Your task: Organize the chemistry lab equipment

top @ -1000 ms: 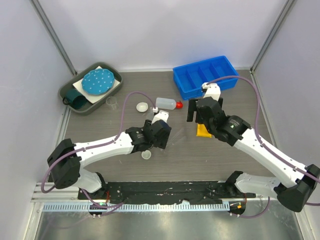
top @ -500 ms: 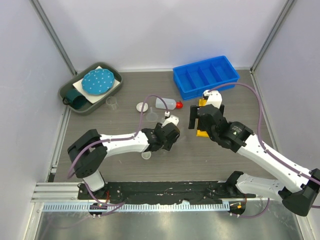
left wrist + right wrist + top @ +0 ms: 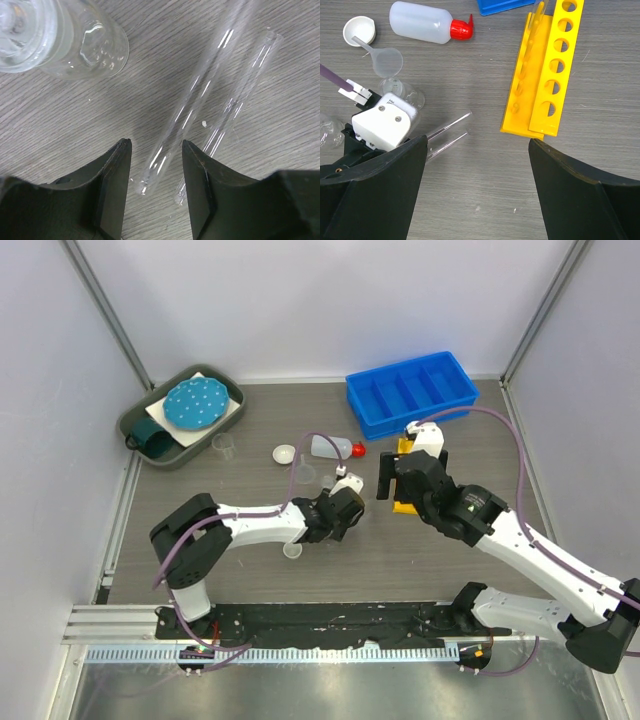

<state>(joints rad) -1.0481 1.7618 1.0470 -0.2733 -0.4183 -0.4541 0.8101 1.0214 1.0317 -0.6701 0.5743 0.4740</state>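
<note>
Two clear glass tubes lie side by side on the wooden table. My left gripper (image 3: 155, 150) is open, its jaws either side of the near end of one tube (image 3: 170, 145). The other tube (image 3: 235, 100) runs beside the right finger. A clear glass beaker (image 3: 65, 40) stands just beyond. My right gripper (image 3: 477, 140) hangs wide open above bare table, between the tubes (image 3: 447, 132) and the yellow holed rack (image 3: 545, 75), which lies flat. The red-capped bottle (image 3: 425, 24) lies on its side near a white dish (image 3: 359, 30) and a clear funnel (image 3: 387, 60).
The blue divided bin (image 3: 410, 390) sits at the back right. A dark green tray (image 3: 135, 425) with a teal dotted disc is at the back left, with a small beaker (image 3: 224, 445) beside it. Another small dish (image 3: 292, 550) rests by the left forearm.
The left arm has stretched further right to the tubes and its jaws have narrowed around one. The right gripper shifted slightly, then held still, wide open.
</note>
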